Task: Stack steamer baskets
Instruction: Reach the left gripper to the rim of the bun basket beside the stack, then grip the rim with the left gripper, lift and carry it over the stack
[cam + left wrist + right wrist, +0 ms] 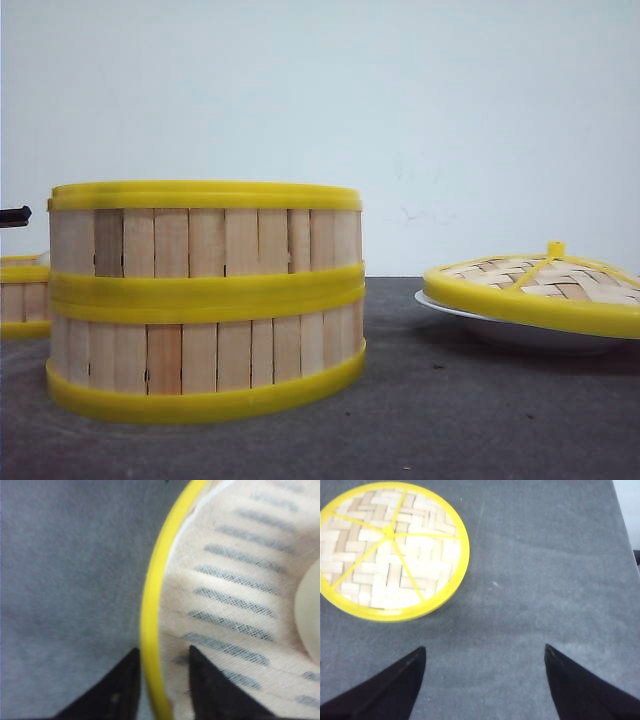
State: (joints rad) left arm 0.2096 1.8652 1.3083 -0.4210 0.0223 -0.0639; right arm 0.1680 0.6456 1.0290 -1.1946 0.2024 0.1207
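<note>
Two steamer baskets stand stacked left of centre, the upper one (205, 240) on the lower one (205, 355). A third steamer basket (22, 295) shows partly at the far left edge, with a dark bit of my left arm (14, 214) above it. In the left wrist view my left gripper (164, 649) straddles that basket's yellow rim (150, 595). Its outer finger is against the band and its inner finger on the striped cloth liner (235, 600), the jaws drawn narrow. My right gripper (485, 646) hangs wide open over bare table, holding nothing.
The domed woven lid (540, 285) rests on a white plate (500, 325) at the right; the right wrist view shows the lid (390, 550) beyond the fingers. A pale round thing (307, 610) lies inside the gripped basket. The table (450, 420) is dark grey.
</note>
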